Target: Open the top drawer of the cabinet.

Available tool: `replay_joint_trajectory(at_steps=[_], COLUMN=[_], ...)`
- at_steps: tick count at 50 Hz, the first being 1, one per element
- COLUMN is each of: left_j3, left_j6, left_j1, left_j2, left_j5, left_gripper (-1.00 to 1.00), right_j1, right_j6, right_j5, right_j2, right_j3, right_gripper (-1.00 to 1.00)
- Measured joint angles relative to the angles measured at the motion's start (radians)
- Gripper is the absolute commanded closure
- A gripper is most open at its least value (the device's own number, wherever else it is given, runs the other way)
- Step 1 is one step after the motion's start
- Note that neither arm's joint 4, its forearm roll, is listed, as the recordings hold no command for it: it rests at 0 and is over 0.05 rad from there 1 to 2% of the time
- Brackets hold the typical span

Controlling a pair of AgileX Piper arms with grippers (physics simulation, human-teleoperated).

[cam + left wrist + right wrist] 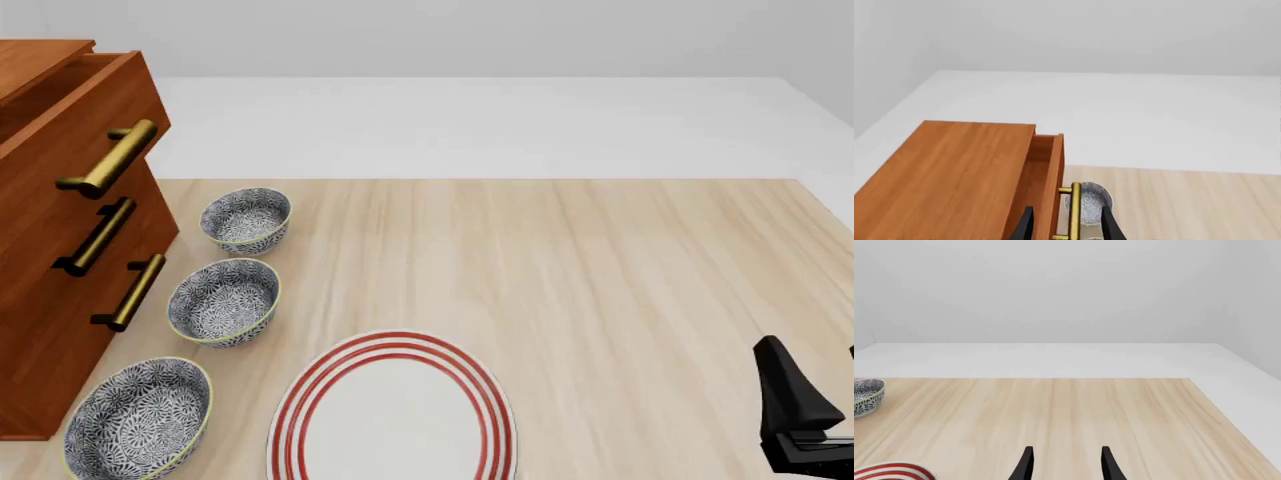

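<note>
The top drawer, partly out of the cabinet at 9 o'clock on the counter, has its brass handle clear of the left hand's spread fingers.

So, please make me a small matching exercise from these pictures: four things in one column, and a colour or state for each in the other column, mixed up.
Things
1. top drawer
2. plate
3. right gripper
4. drawer handles

Descriptions
A. white with red rings
B. brass-coloured bars
C. pulled out a little from the cabinet
D. open, holding nothing, above the bare table

Pairs: 1-C, 2-A, 3-D, 4-B
</note>
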Motion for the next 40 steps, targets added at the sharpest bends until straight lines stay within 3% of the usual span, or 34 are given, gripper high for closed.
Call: replay_joint_trajectory(at_steps=[40], left_j3=[-0.002], left_j6=[-0.036], left_j1=[0.015], left_j2=[0.096], left_j5=[-0.002], left_gripper=[-1.0], right_j1=[0.0], right_j6=[0.0], right_j5=[0.0], right_j2=[0.0], right_j3=[0.0], right_gripper=[-1.0])
